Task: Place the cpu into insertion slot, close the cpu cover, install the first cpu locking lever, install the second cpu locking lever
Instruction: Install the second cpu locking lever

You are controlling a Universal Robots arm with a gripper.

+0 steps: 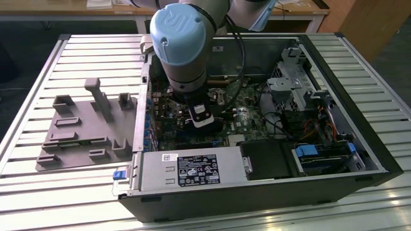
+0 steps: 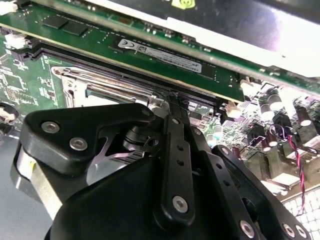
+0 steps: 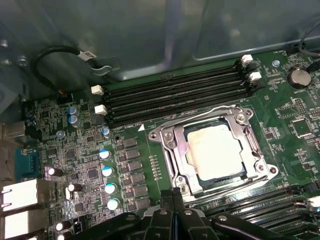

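In the first wrist view you see the cpu [image 3: 216, 151] seated in the insertion slot, the cpu cover [image 3: 172, 150] framing it. Your pincer [image 3: 172, 202] sits just beside the cover's edge, fingers pressed together, pinching nothing.

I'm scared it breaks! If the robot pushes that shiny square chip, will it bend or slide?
The cpu looks like flat metal, so probably stiff. The cpu cover frames it, so it likely won't slide. It sits among fine parts, so probably delicate.
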